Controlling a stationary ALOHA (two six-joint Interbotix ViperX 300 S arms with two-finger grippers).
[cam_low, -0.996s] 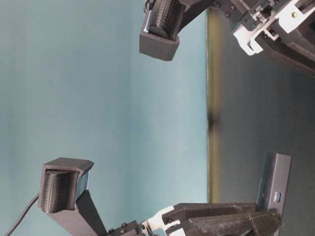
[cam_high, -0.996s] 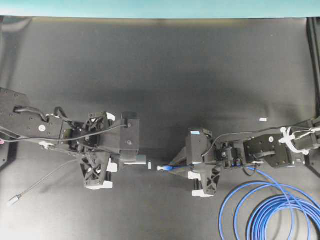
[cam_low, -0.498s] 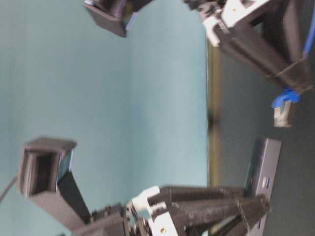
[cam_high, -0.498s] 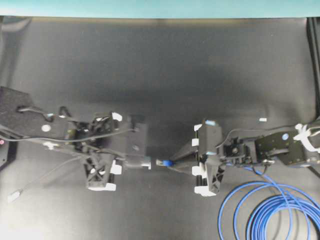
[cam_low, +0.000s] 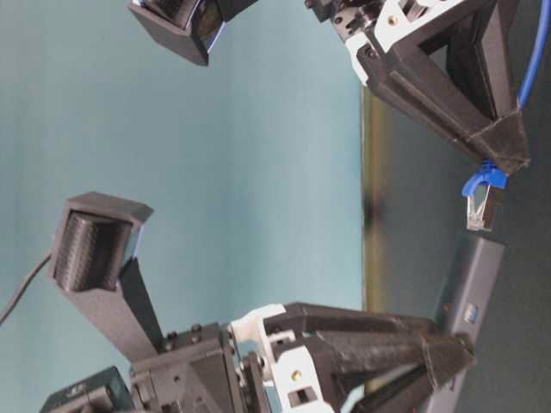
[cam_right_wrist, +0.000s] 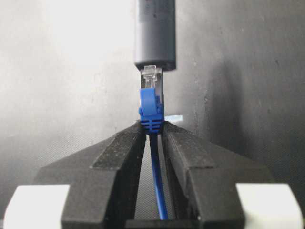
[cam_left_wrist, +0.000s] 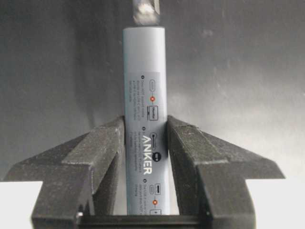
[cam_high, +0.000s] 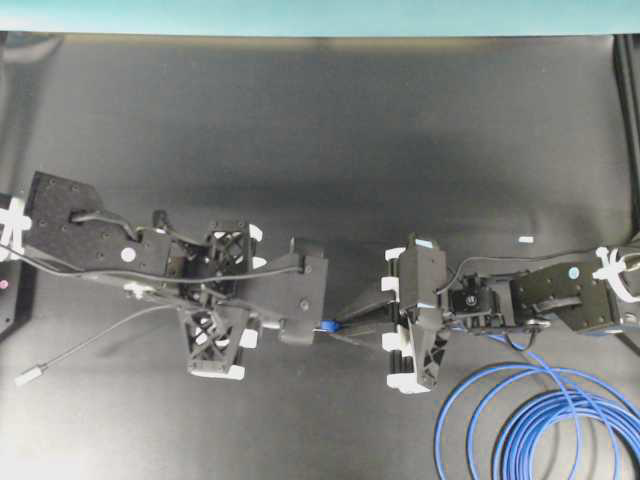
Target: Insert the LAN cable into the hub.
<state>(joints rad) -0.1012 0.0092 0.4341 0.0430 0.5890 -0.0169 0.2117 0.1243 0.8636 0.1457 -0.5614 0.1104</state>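
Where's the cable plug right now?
In the right wrist view, the LAN cable plug pokes up from the right gripper, its tip right at the hub end.

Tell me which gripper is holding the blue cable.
The right gripper: it pinches the LAN cable behind its blue boot; the left gripper clamps the grey hub.

- Far half of the black table (cam_high: 320,120) is wide open.
- LAN cable (cam_high: 540,420) loops crowd the near right corner.
- Hub's grey cord (cam_high: 70,360) trails near left.
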